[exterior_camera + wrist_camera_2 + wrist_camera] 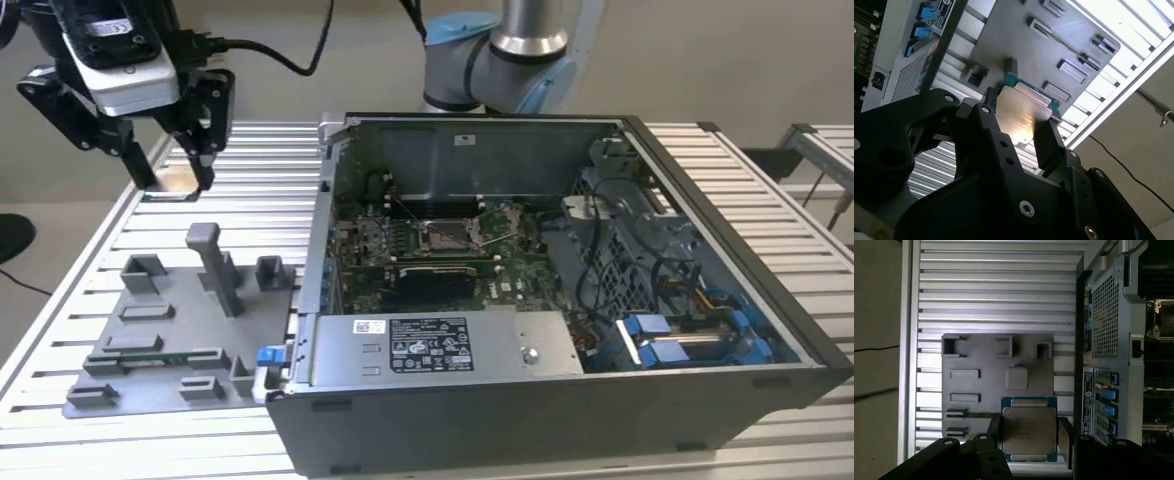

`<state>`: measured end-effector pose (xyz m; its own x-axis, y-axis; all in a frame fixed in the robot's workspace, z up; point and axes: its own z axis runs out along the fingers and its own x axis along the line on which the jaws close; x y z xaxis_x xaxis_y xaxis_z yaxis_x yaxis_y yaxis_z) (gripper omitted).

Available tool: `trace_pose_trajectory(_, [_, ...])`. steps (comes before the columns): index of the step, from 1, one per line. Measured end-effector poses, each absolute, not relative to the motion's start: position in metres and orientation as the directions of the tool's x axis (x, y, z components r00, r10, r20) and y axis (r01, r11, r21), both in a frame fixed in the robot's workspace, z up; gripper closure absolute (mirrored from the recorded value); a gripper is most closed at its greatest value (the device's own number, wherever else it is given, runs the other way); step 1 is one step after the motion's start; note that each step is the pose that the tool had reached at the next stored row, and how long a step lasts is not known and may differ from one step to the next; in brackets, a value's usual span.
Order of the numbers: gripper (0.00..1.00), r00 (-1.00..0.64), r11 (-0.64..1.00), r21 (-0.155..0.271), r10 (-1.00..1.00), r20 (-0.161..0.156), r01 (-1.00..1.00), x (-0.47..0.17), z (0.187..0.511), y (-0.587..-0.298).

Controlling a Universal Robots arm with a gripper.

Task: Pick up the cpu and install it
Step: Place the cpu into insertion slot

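Gripper point(174, 185) jaws clamped on cpu point(1029, 432), 1 finger each side. Cpu lifted, up over table point(267, 180), near grey tray point(158, 338), well apart from open case point(534, 380). Pick-up done. Socket point(445, 237) empty; putting in not yet done.

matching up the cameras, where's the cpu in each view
Exterior view: cpu between the gripper's fingers, at the exterior view's upper left.
First wrist view: cpu clamped between the fingers, with the grey fixture tray behind it.
Second wrist view: cpu in the fingers, metal top showing.
Shared landmark: grey fixture tray, in all three.
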<state>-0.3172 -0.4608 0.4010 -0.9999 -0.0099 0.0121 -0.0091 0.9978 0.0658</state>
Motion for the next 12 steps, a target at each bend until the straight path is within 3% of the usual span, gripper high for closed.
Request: trace_pose_trajectory(12, [1.0,-1.0,0.998,0.066,-0.016,0.019,-0.014,-0.269,0.401,-0.463])
